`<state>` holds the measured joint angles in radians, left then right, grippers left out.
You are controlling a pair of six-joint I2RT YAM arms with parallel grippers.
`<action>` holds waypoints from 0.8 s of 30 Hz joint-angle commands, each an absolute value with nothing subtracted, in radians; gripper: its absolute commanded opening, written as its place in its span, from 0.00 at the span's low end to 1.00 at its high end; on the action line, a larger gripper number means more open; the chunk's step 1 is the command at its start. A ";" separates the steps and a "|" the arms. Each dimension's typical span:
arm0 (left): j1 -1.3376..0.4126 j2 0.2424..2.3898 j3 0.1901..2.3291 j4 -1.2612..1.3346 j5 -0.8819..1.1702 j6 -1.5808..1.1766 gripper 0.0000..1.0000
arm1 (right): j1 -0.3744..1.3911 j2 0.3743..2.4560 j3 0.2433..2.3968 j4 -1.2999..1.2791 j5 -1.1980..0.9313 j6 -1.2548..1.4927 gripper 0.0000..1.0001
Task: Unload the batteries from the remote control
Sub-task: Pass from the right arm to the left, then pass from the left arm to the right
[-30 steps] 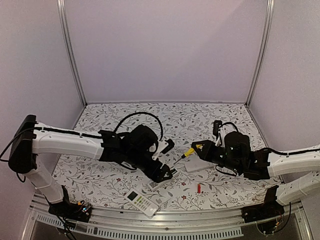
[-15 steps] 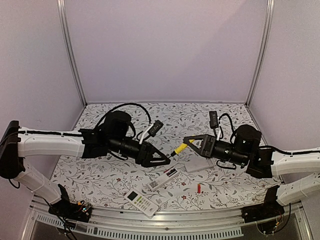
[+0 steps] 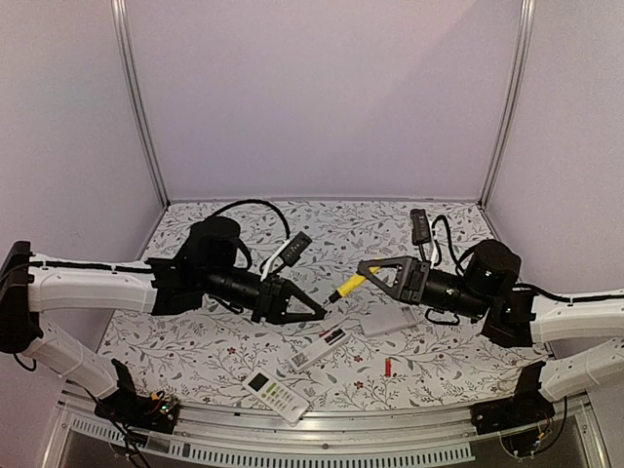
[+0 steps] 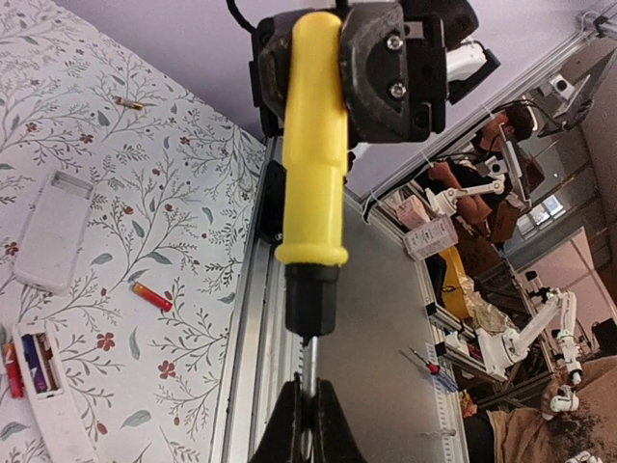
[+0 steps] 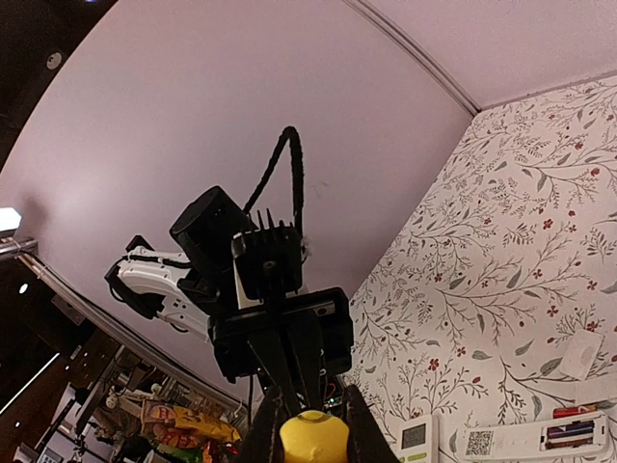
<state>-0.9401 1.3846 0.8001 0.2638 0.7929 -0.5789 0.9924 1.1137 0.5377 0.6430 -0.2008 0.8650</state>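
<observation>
Batteries, three lying loose; two remotes

Top view looks down from behind; both wrist views closely share the screwdriver.

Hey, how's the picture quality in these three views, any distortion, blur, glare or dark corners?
Top external: the wide angle bows the frame posts; light soft and even, shadows faint. Left wrist: the screwdriver is sharp, the room behind softer. Right wrist: upper left corner dark, a lamp glares at the left edge, the screwdriver's near end blurs.
</observation>
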 commanded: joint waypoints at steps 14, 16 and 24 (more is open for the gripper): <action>-0.920 1.470 0.936 -0.108 1.044 -0.301 0.00 | 0.915 1.094 0.722 0.090 -0.582 0.640 0.87; -0.923 1.497 0.968 -0.145 1.044 -0.285 0.00 | 0.932 1.141 0.746 0.100 -0.624 0.636 0.86; -0.926 1.520 1.006 -0.180 1.019 -0.269 0.00 | 0.991 1.269 0.823 0.084 -0.647 0.612 0.57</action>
